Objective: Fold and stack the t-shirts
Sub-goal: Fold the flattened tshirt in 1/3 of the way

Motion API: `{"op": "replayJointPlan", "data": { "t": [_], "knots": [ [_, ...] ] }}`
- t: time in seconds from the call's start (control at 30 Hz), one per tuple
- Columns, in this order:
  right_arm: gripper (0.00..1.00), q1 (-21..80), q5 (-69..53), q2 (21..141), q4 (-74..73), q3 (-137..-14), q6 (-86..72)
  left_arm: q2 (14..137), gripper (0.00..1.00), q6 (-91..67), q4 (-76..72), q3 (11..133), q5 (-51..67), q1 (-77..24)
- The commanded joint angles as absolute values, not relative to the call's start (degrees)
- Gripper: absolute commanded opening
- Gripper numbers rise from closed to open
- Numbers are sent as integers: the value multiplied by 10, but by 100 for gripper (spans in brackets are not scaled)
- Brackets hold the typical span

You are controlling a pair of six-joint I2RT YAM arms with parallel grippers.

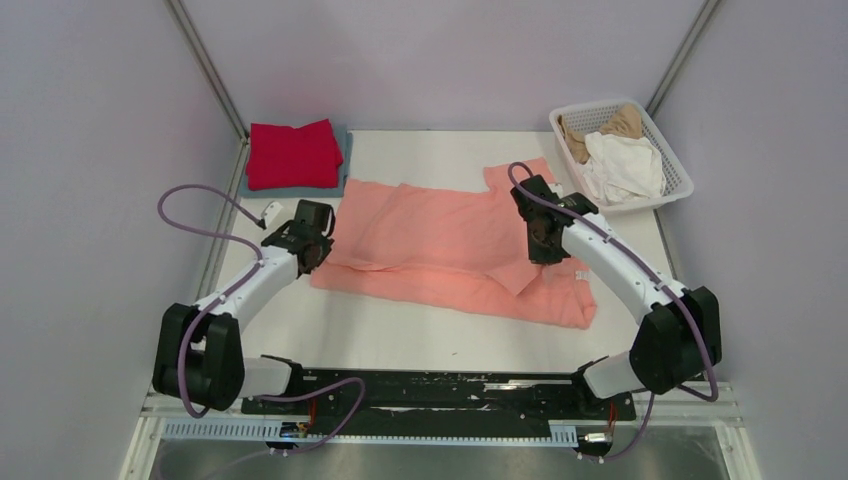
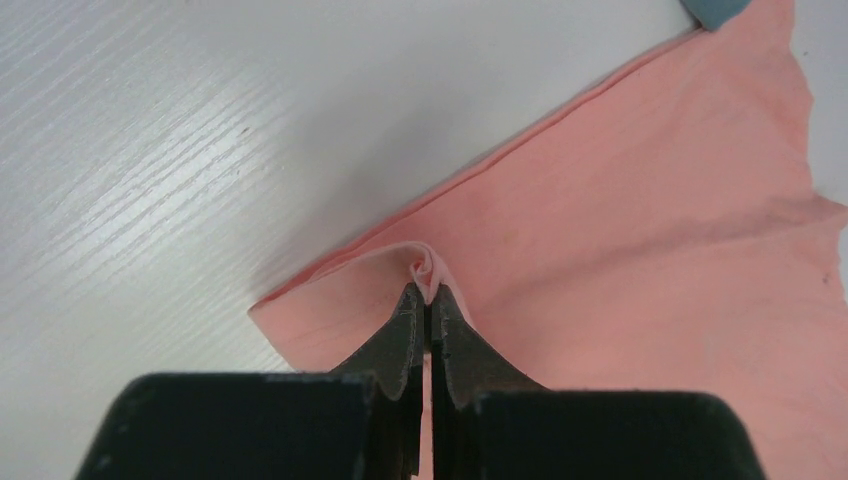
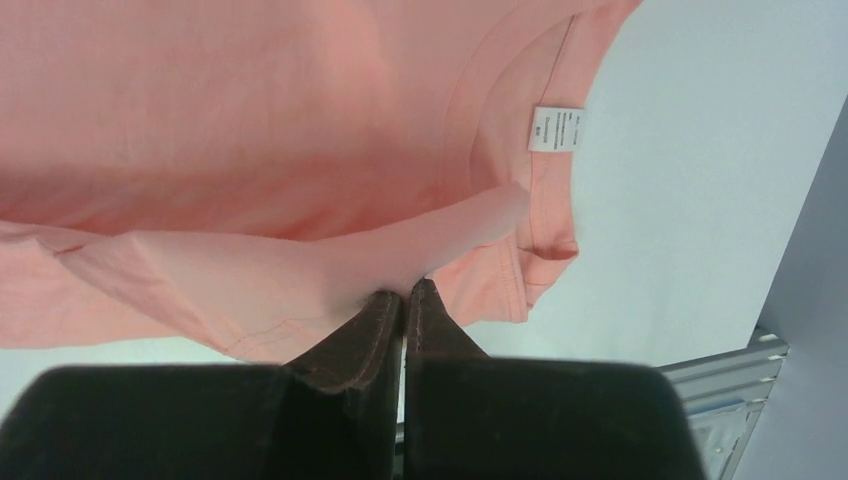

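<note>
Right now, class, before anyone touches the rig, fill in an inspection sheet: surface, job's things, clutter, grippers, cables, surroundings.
Surface: white table.
Job's things: salmon-pink t-shirt spread mid-table, partly folded; red t-shirt folded on grey-blue t-shirt, far left.
Clutter: lattice basket far right, holding white t-shirt and tan t-shirt.
Grippers: left gripper shut on the salmon-pink t-shirt's edge; right gripper shut on a fold near its collar.
Cables: purple cable looping along each arm.
Surroundings: pale walls on three sides.

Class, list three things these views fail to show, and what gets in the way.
Right wrist view: print on the neck label of the salmon-pink shirt, too small.
Top view: grey-blue shirt, mostly under the red shirt.
Top view: white shirt and tan shirt, bunched in the basket, shapes unclear.
</note>
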State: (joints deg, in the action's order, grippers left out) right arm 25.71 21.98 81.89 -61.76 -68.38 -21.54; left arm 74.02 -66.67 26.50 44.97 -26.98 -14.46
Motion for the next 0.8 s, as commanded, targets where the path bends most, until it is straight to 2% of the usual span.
{"op": "replayJointPlan", "data": {
  "t": [0.0,0.17,0.2,0.23,0.3,0.33,0.37,0.4,0.43,0.47,0.53,0.63,0.67,0.77],
  "knots": [
    [4,242,237,844,-577,-720,-184,766,0,-654,236,483,-283,-137],
    [7,221,221,895,-548,-739,-165,803,0,-658,237,494,-276,-123],
    [8,216,222,909,-543,-747,-164,808,1,-660,237,498,-276,-118],
    [9,211,223,926,-540,-758,-162,819,7,-661,237,500,-273,-115],
    [13,204,231,960,-533,-773,-143,834,26,-662,234,506,-263,-107],
    [14,199,247,975,-518,-775,-142,837,44,-663,234,510,-258,-102],
    [19,192,254,992,-500,-781,-139,838,53,-659,230,511,-250,-100],
    [24,186,244,1013,-490,-797,-132,837,71,-646,228,513,-248,-97],
    [31,183,240,1033,-483,-816,-127,832,80,-643,234,516,-250,-96],
    [39,183,245,1050,-474,-836,-122,826,94,-637,238,522,-260,-95],
    [60,182,263,1069,-448,-870,-113,803,99,-628,244,521,-269,-95],
    [92,181,305,1057,-441,-886,-140,762,100,-611,236,515,-250,-94],
    [99,182,321,1038,-440,-874,-157,756,100,-599,227,510,-230,-95],
    [100,182,319,930,-422,-765,-221,743,100,-569,222,504,-181,-95]
  ]
}}
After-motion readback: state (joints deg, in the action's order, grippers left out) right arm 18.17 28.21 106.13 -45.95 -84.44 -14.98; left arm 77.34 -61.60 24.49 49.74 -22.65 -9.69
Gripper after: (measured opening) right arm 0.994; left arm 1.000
